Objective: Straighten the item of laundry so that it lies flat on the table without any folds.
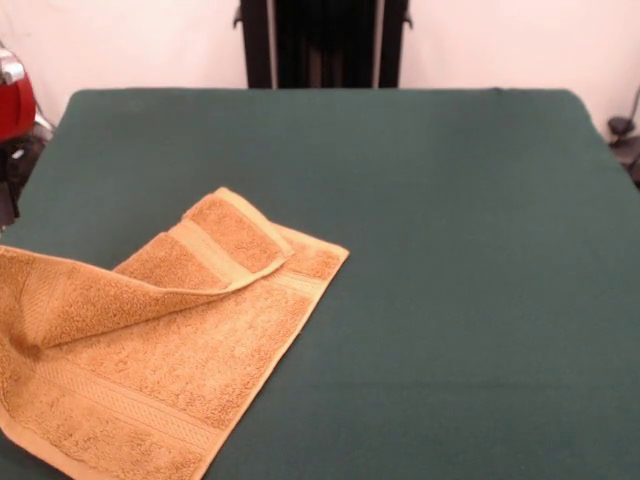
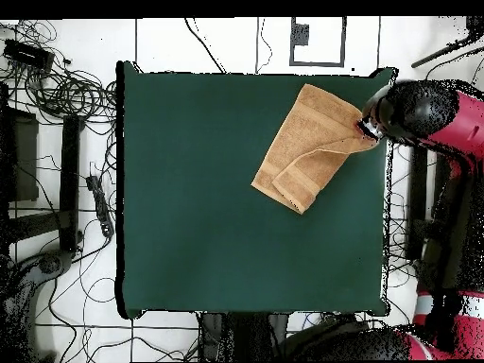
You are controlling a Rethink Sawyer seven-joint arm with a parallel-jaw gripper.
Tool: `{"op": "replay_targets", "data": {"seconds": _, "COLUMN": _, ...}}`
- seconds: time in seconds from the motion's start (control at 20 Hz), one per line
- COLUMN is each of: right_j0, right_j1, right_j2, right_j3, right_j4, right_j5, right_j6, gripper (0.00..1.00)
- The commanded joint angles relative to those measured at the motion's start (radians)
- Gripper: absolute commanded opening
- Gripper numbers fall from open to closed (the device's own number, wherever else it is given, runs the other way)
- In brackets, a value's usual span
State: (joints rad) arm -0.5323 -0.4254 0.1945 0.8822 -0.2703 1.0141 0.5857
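Towel (image 1: 150, 350) lies near one corner of your green desk (image 1: 450, 250), one end folded back over itself, one edge lifted off the cloth. Overhead, your arm's red and black head (image 2: 416, 112) sits at that raised edge by the desk's side; you cannot tell how the claw stands.

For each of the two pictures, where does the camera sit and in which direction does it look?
Front view: low, across the table, facing the pedestal; no gripper visible.
Overhead view: above, looking straight down; the red arm reaches the towel's edge at the right.
Both share the golden-orange towel, partly folded over itself, on the green table, turned half round between views.
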Motion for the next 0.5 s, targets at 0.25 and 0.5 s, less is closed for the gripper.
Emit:
{"op": "replay_targets", "data": {"seconds": 0.25, "right_j0": 0.137, "right_j1": -0.047, "right_j2": -0.078, "right_j3": 0.182, "right_j4": 0.073, "right_j5": -0.052, "right_j6": 0.533, "gripper": 1.0}}
{"op": "replay_targets", "data": {"seconds": 0.5, "right_j0": 0.169, "right_j1": -0.056, "right_j2": -0.101, "right_j3": 0.207, "right_j4": 0.068, "right_j5": -0.096, "right_j6": 0.58, "gripper": 1.0}}
